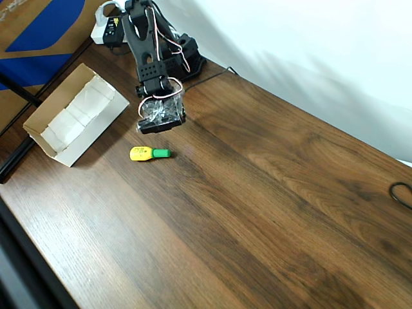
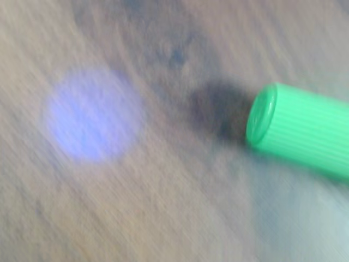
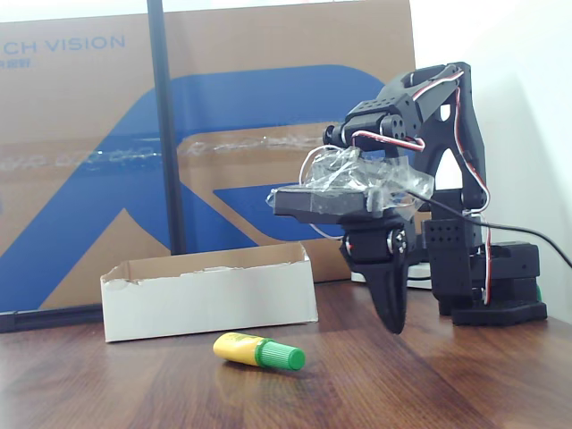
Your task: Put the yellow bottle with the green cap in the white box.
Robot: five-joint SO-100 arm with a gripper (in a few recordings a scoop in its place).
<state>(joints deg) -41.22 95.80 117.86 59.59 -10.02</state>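
A big brown-and-blue carton (image 3: pixel 206 134) stands behind the table (image 1: pixel 270 212), with a dark pole (image 3: pixel 166 125) in front of it. A black cable loop (image 1: pixel 402 193) lies at the table's far right edge in the overhead view. Nothing sits between the bottle (image 1: pixel 148 153) and the box (image 1: pixel 77 121).

The bottle is tiny and yellow with a ribbed green cap, lying on its side on the bare wood, near the box but outside it. The gripper (image 3: pixel 391 308) hangs just beside it, tips down and above the table; its fingers are closed. Crinkled clear plastic (image 3: pixel 357 174) wraps the wrist.
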